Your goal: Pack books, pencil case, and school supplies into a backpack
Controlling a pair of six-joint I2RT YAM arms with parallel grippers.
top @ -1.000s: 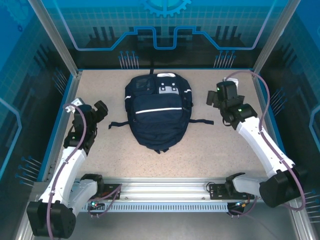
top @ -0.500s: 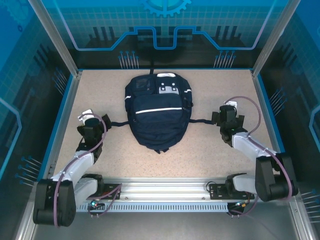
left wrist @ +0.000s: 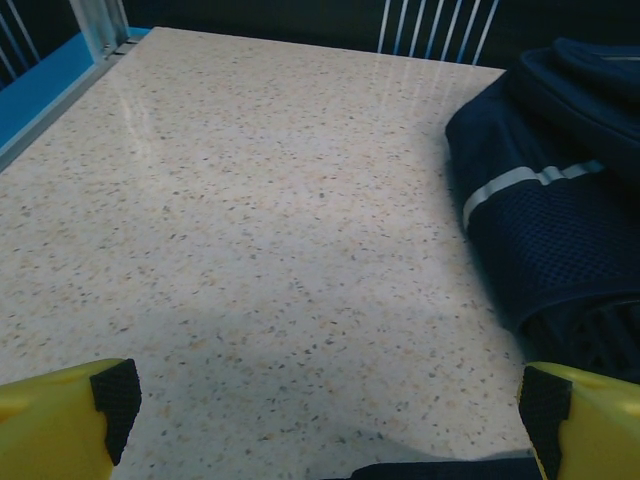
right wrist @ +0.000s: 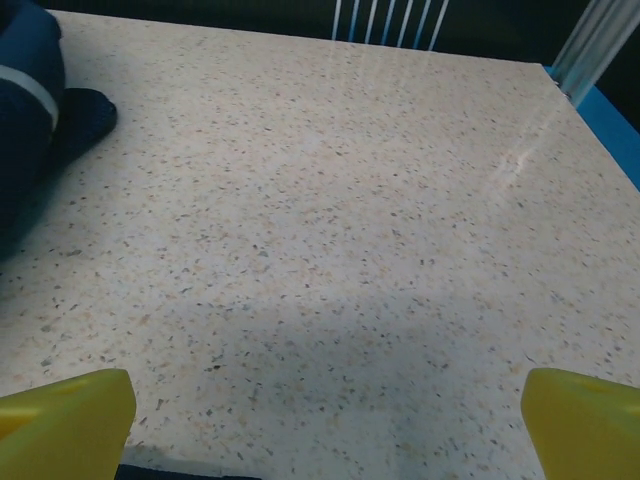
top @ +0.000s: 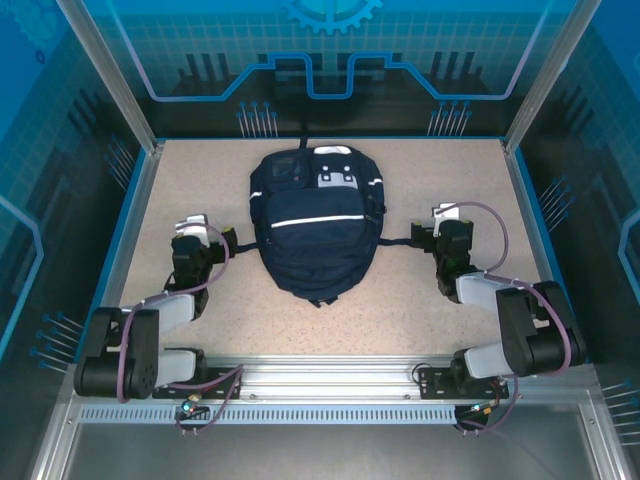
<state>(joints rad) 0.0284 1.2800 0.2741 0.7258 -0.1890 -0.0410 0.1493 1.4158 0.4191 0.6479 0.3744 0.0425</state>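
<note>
The navy backpack (top: 318, 225) lies flat in the middle of the speckled table, zipped, with its white stripe across the front and a light grey patch near the top. It also shows at the right of the left wrist view, backpack (left wrist: 560, 200), and at the left of the right wrist view, backpack (right wrist: 25, 120). My left gripper (top: 200, 238) sits low to its left, open over bare table, left gripper (left wrist: 330, 405). To the right of the bag my right gripper (top: 443, 230) is open too, right gripper (right wrist: 325, 410). The books, pencil case and school supplies are out of view.
Dark straps (top: 238, 247) trail out from both sides of the bag towards the grippers. A blue rim (top: 135, 210) and metal posts bound the table, with an aluminium rail (top: 320, 380) along the near edge. Both arms reach out low over the table.
Both arms have come down towards the table. The left gripper came in to the right and the right gripper dropped nearer, each ending low beside the backpack, still open.
</note>
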